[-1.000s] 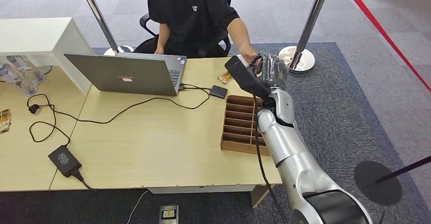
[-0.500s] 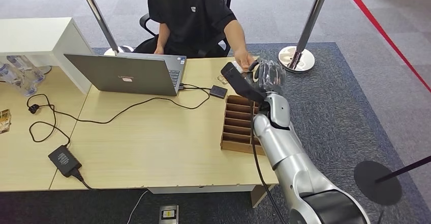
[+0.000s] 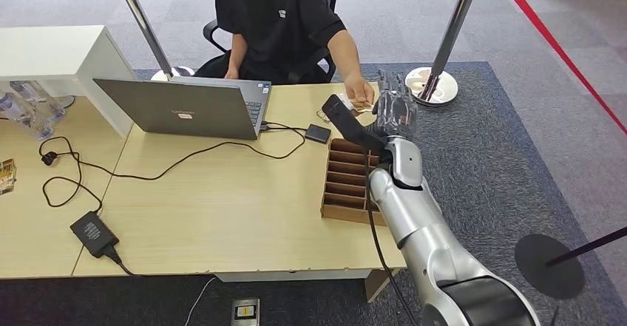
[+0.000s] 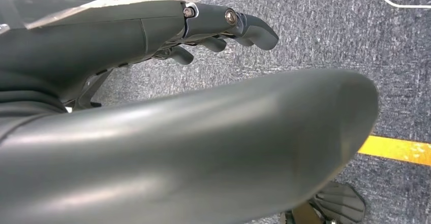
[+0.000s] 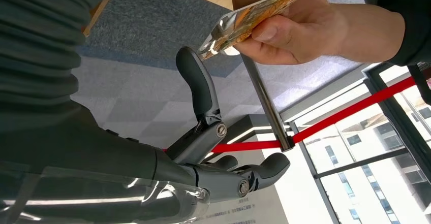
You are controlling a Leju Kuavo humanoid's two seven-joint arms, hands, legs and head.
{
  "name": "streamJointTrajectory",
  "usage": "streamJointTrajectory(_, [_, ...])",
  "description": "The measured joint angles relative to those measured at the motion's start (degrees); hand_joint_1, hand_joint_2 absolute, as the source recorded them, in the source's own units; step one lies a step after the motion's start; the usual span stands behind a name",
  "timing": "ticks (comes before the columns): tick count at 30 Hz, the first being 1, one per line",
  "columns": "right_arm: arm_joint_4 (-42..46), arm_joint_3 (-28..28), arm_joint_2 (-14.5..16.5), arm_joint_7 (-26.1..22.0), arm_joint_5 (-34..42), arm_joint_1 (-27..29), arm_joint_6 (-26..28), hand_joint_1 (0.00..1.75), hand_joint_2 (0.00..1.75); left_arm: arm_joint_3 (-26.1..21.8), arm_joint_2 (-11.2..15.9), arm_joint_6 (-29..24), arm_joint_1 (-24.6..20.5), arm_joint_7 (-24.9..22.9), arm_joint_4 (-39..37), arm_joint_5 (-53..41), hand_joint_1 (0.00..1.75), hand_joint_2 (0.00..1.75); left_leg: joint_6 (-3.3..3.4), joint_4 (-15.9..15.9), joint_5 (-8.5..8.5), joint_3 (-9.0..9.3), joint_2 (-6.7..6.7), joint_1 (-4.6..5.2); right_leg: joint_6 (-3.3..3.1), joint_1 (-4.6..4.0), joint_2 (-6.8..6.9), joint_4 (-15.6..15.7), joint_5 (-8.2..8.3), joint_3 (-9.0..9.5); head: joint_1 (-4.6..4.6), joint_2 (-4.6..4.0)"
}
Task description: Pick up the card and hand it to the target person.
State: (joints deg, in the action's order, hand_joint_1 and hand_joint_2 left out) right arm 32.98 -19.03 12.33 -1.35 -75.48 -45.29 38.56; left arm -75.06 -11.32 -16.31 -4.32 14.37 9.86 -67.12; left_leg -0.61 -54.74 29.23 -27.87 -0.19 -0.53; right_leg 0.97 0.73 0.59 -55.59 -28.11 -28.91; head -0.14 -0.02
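Reaching over the far right corner of the counter, the right hand stands released, its fingers spread apart and grasping nothing. The card is pinched in the person's hand, just off the tip of one raised robot finger; whether the two touch I cannot tell. In the head view that card sits at about 9 o'clock from the robot's hand, just beside it, above the counter's far edge.

The person in a black shirt sits on a chair at 12 o'clock of the counter. An open grey laptop stands in front of them, at 10 o'clock of the counter's middle. A small dark box lies between the laptop and the wooden slotted tray, which sits at 3 o'clock, directly under the silver right arm. Another small card-like thing lies on the counter near the person's hand. A black cable trails from the laptop to a power brick at 8 o'clock. Two chrome stanchion posts rise at the far side, one with its round base at 1 o'clock by the robot's hand, and a red belt runs across the carpet.

The left hand hangs over grey carpet with fingers loosely curled and nothing in them.
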Motion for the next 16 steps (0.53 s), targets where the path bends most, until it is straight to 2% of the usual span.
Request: streamJointTrajectory(16, [2.0, 1.8, -2.6, 0.7, -1.5, 2.4, 1.1, 0.0, 0.0, 0.0, -0.5, 0.1, 0.0, 0.6, 0.0, 0.1, 0.0, 0.0, 0.0, 0.0, 0.0, 0.0, -0.01, 0.0, 0.0, 0.0, 0.0, 0.0, 0.0, 0.0, 0.0, 0.0])
